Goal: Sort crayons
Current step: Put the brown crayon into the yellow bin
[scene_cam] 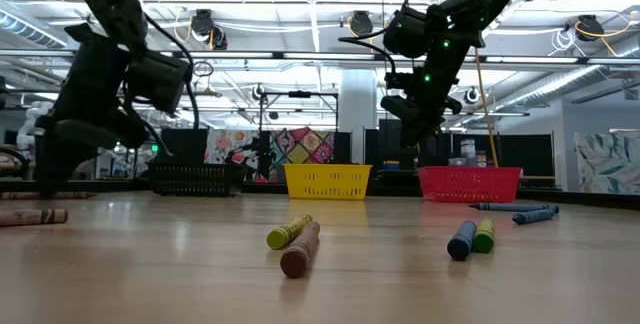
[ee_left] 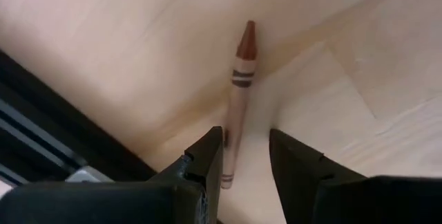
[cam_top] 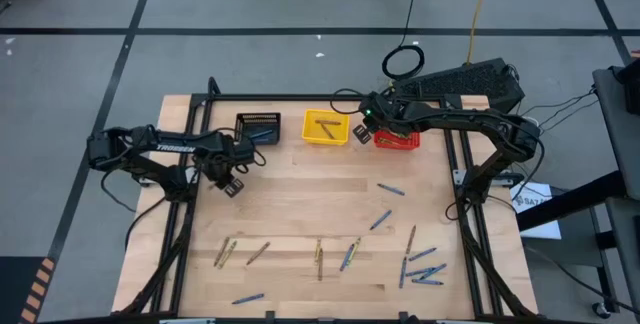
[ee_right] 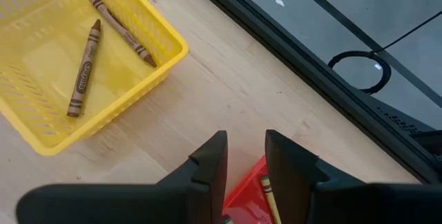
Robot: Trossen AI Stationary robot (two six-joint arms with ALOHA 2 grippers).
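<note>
- Three mesh baskets stand in a row at the table's (cam_top: 300, 179) far edge: black basket (cam_top: 258, 126), yellow basket (cam_top: 325, 128), red basket (cam_top: 397, 141).
- Two brown crayons (ee_right: 86, 68) lie in the yellow basket.
- More than a dozen loose crayons (cam_top: 420, 266) lie scattered on the near half.
- Left gripper (ee_left: 245, 162) holds its jaws part open over one brown crayon (ee_left: 238, 92).
- Right gripper (ee_right: 245, 155) hangs over the red basket, jaws slightly apart, nothing between them.
</note>
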